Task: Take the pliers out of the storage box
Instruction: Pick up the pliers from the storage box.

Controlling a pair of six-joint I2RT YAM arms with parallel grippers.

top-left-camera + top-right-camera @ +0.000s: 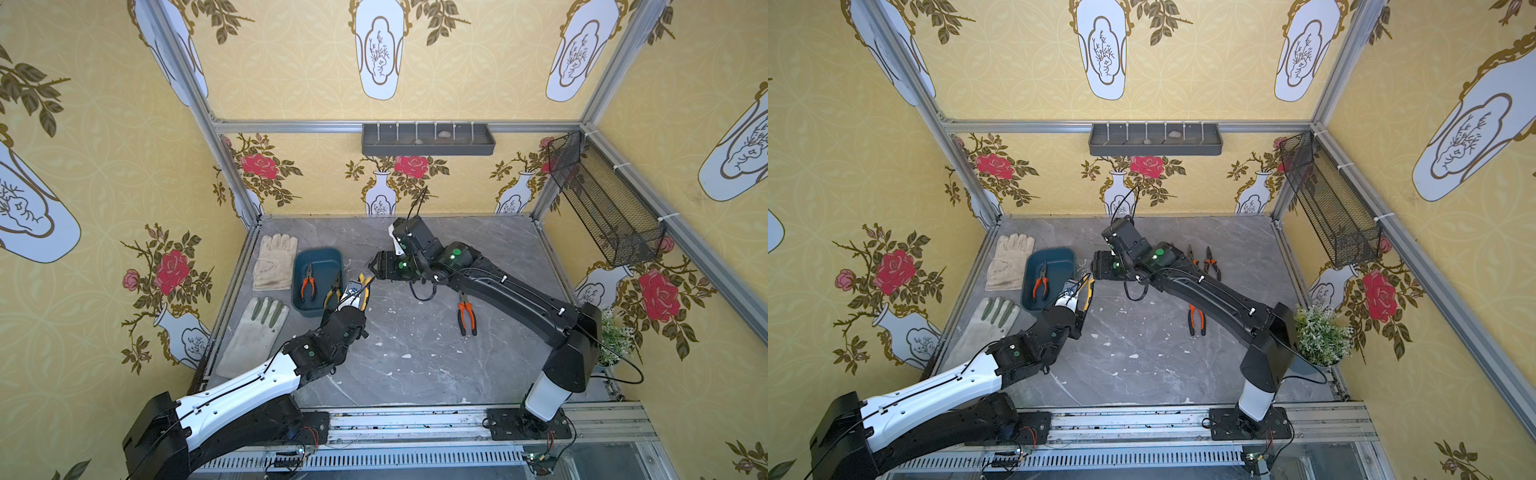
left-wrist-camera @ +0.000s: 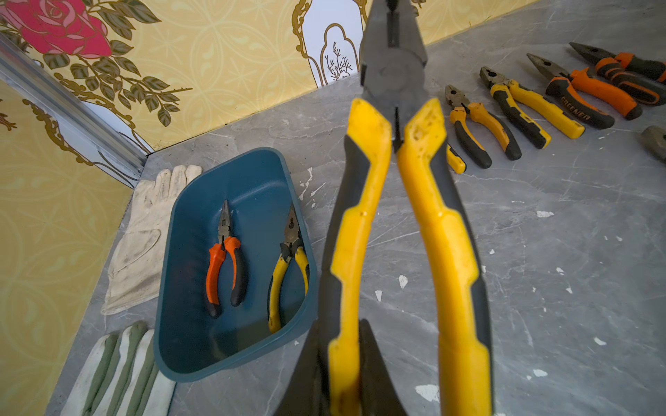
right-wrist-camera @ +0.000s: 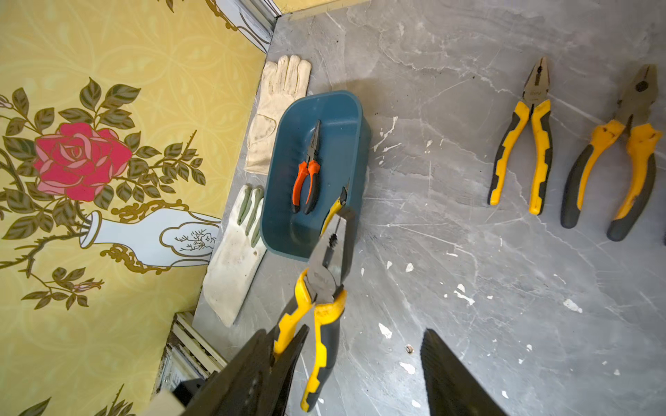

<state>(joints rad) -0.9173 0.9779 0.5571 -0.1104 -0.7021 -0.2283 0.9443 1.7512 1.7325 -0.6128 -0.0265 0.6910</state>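
Left hand (image 1: pixel 356 292): pinching yellow-and-black-handled metal pliers (image 2: pixel 443 252), right of dark teal plastic storage box (image 2: pixel 187 252).
Right hand (image 1: pixel 372 266): spread, beside them.

GREENER is printed on the grip of orange-and-black pliers (image 2: pixel 571 86). A stamp on yellow-handled pliers (image 3: pixel 324 281) cannot be read.

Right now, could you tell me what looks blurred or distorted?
Left wrist view: the held pliers look soft up close, the storage box sharp. Right wrist view: the right gripper looks blurred. In both top views the frame posts splay outward.
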